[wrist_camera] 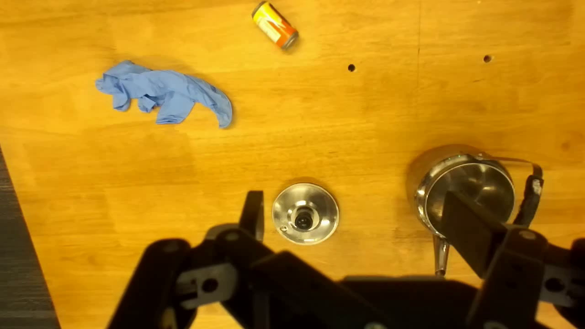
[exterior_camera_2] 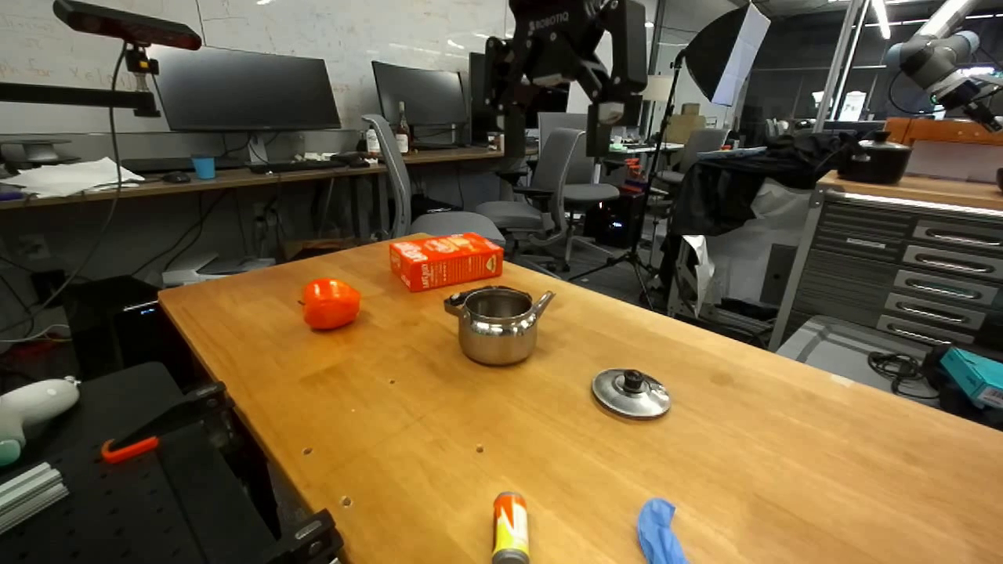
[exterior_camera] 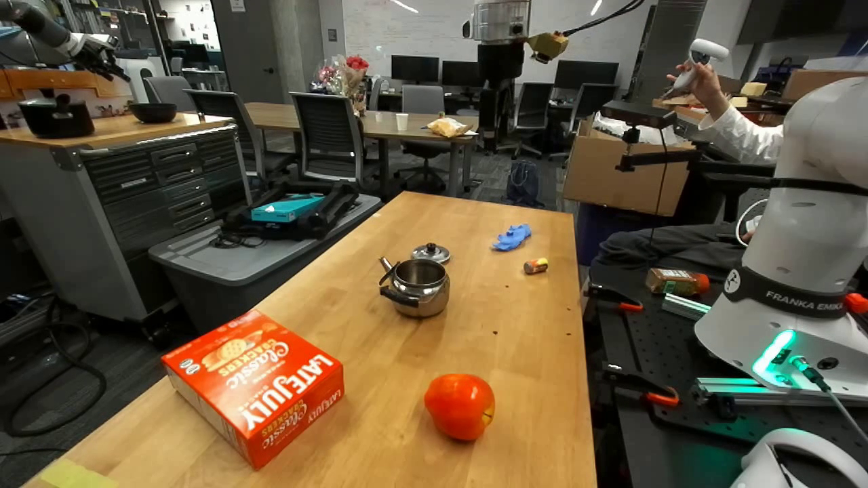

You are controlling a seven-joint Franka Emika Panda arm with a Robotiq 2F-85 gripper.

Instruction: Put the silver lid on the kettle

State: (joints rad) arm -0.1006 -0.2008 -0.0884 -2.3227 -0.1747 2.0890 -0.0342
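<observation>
The silver lid (exterior_camera_2: 631, 393), a shiny disc with a black knob, lies flat on the wooden table, knob up. Beside it, apart, the kettle (exterior_camera_2: 498, 335) stands upright with its top uncovered and its handle folded down to one side. High above the table hangs my gripper (exterior_camera_2: 556, 145), jaws wide apart and nothing between them. In the wrist view the lid (wrist_camera: 305, 214) shows between the fingertips, closer to the left one. The right fingertip (wrist_camera: 470, 233) covers part of the kettle (wrist_camera: 491, 187) from that camera.
A red-orange fruit (exterior_camera: 460, 407) and a red cracker box (exterior_camera: 254, 383) share the table (exterior_camera: 380, 373) with the kettle. A blue glove (wrist_camera: 169, 91) and a small battery-like cylinder (wrist_camera: 274, 25) lie on the lid's far side from the box. Clamps (exterior_camera: 644, 386) line the robot's mount.
</observation>
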